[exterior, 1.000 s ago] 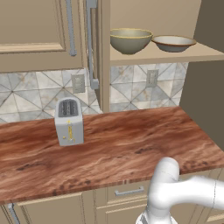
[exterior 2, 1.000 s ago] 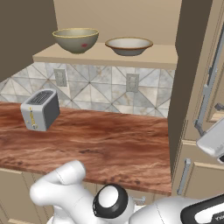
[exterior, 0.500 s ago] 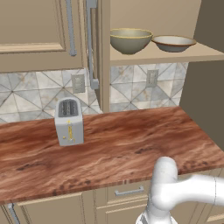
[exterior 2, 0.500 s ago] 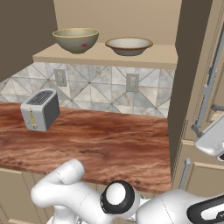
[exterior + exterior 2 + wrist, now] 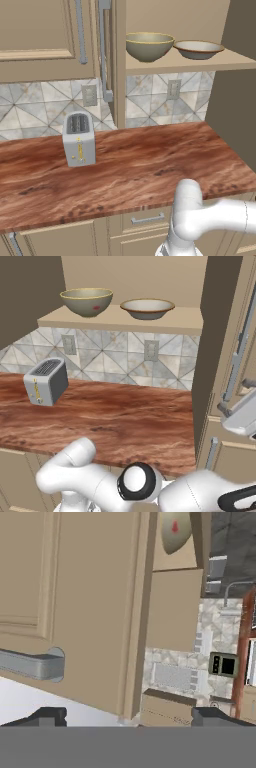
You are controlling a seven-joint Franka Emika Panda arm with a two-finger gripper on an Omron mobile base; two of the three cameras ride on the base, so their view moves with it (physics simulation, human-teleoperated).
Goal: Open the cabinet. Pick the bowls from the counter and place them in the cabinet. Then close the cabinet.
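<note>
We see the cabinet [image 5: 175,30] standing open above the tabletop [image 5: 130,165], with its left door [image 5: 114,60] swung out edge-on in the left base view and its right door [image 5: 222,331] swung out at the right of the right base view. Both bowls rest on the cabinet shelf [image 5: 120,320], near each other but apart: the deep bowl [image 5: 86,301] to the left and the shallow bowl [image 5: 147,308] to the right. Neither bowl is on the tabletop.

The arm [image 5: 100,486] folds low in front of the tabletop edge and reaches out to the right, where the hand [image 5: 242,416] sits just beside the lower end of the right door's bar handle [image 5: 239,351].

In the hand view, we see the right door's raised-panel face [image 5: 75,602] close in front of the camera, rolled so that the handle [image 5: 30,664] lies sideways. The fingertips [image 5: 47,716] stand wide apart, released, with nothing between them. The handle lies above the left fingertip and does not touch it. The door's bottom edge [image 5: 137,637] runs between the two fingertips. Past that edge we see the underside of the deep bowl [image 5: 175,532] on the shelf.

The toaster [image 5: 79,138] stands on the left part of the tabletop, well apart from the open cabinet. The tabletop below the shelf is bare wood up to the side wall [image 5: 235,95].
</note>
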